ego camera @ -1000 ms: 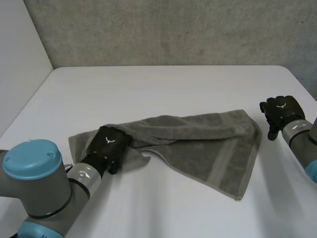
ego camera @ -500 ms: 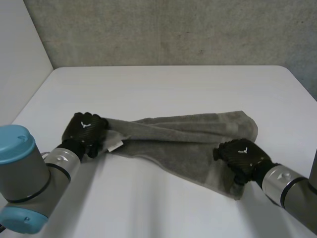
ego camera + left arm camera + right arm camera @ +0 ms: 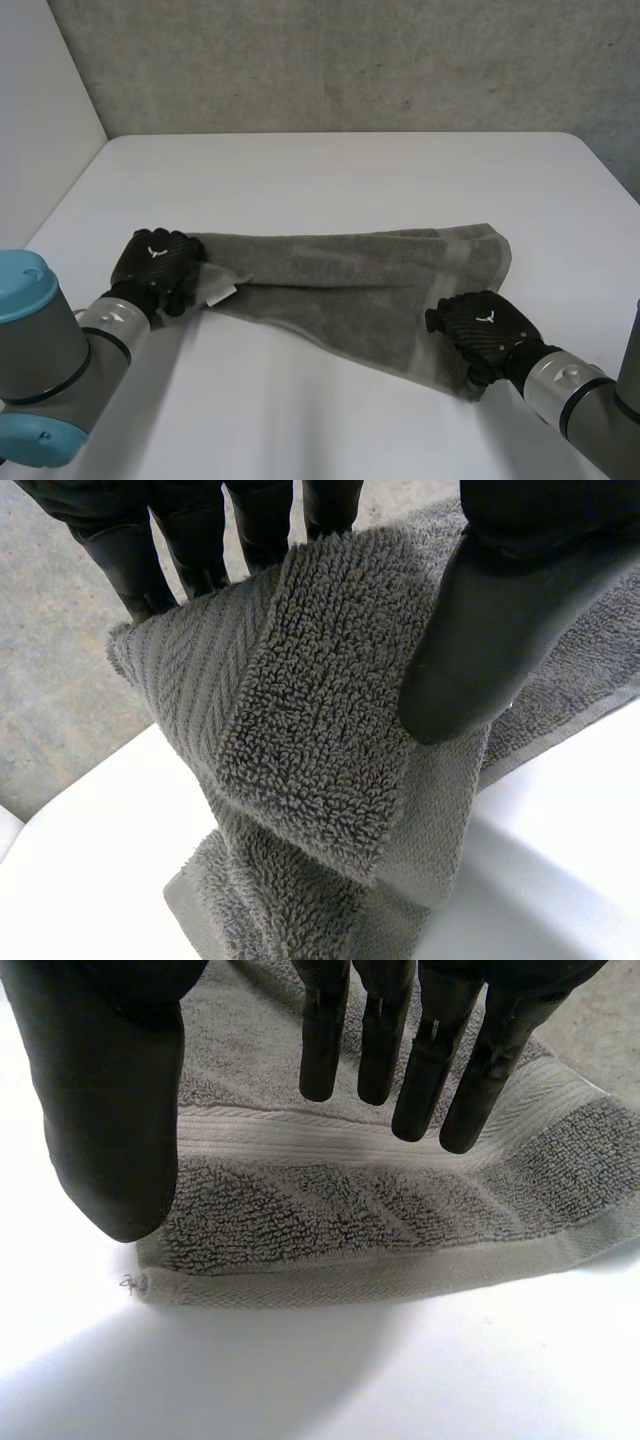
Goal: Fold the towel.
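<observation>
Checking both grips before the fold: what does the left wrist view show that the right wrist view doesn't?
Left wrist view: the left robot hand pinches a raised fold of the towel between thumb and fingers. Right wrist view: the right robot hand holds straight fingers over a towel corner lying flat, with its woven band visible; nothing is pinched there. Both: the grey towel on the white table.

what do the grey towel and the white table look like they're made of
The grey towel looks like cotton terry: matte looped pile, with a flat woven band near its end. The white table looks smooth and hard, perhaps laminate or painted board; I cannot tell which.
</observation>
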